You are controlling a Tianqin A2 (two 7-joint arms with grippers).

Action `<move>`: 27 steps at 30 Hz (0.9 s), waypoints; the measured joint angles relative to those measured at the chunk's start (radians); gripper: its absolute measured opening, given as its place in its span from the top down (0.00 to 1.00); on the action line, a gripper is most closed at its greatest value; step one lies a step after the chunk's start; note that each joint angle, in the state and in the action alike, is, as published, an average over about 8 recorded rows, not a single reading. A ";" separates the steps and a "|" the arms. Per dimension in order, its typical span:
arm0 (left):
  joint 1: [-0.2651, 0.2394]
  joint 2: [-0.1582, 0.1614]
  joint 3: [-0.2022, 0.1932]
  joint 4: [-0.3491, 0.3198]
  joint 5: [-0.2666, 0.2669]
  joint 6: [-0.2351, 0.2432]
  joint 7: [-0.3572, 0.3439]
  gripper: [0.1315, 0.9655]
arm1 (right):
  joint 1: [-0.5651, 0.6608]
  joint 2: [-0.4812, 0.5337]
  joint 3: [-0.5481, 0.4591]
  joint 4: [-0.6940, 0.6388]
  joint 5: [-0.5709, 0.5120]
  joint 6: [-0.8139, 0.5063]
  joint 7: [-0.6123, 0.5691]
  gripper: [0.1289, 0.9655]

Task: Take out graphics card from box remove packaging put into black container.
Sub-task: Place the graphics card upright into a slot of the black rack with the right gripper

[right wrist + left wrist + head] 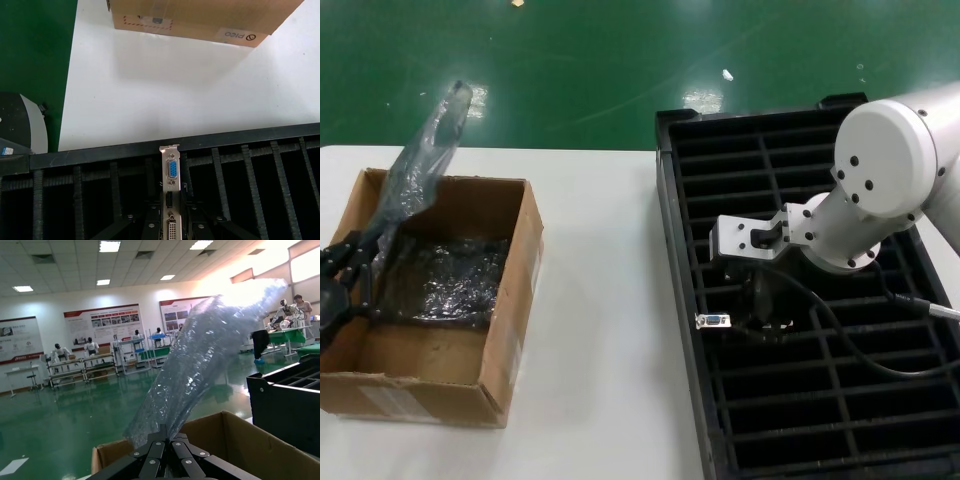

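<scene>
A: As the card (712, 320) goes down into a slot of the tray (685, 330), which arm has it?

B: The right claw (169, 222), over the tray's left column. Its fingers are closed on the card from both sides; the silver bracket with its blue port sits at the tray's edge nearest the box (510, 300).

A: And the wrapping?

B: The bag (200, 365) is off the card. The left claw (165, 440) pinches its lower end over the box's left side, and the plastic stands up crinkled above the rim. More shiny plastic lies on the box floor; whether that is another wrapped card cannot be told.

A: So how far along is the job?

B: Late, by my reading. Card out, wrapper off, card at its slot. Left to do: seat it fully, open the right claw, and put the bag down somewhere.

A: Anything between them?

B: Only bare white table (600, 300), with box and tray well apart.
</scene>
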State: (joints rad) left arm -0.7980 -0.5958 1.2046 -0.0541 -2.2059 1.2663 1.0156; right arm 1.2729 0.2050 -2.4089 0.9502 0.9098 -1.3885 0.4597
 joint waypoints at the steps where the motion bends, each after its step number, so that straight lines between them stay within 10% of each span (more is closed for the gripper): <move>1: 0.001 0.000 0.000 -0.001 0.000 0.001 0.000 0.99 | -0.001 -0.001 0.000 -0.004 0.000 0.001 -0.003 0.93; 27: 0.056 0.007 -0.018 -0.111 -0.023 0.023 -0.020 0.99 | -0.033 0.076 0.028 0.261 -0.021 -0.120 0.165 0.79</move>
State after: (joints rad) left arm -0.7418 -0.5885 1.1864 -0.1654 -2.2288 1.2898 0.9957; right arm 1.2394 0.2814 -2.3813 1.2110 0.8887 -1.5089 0.6249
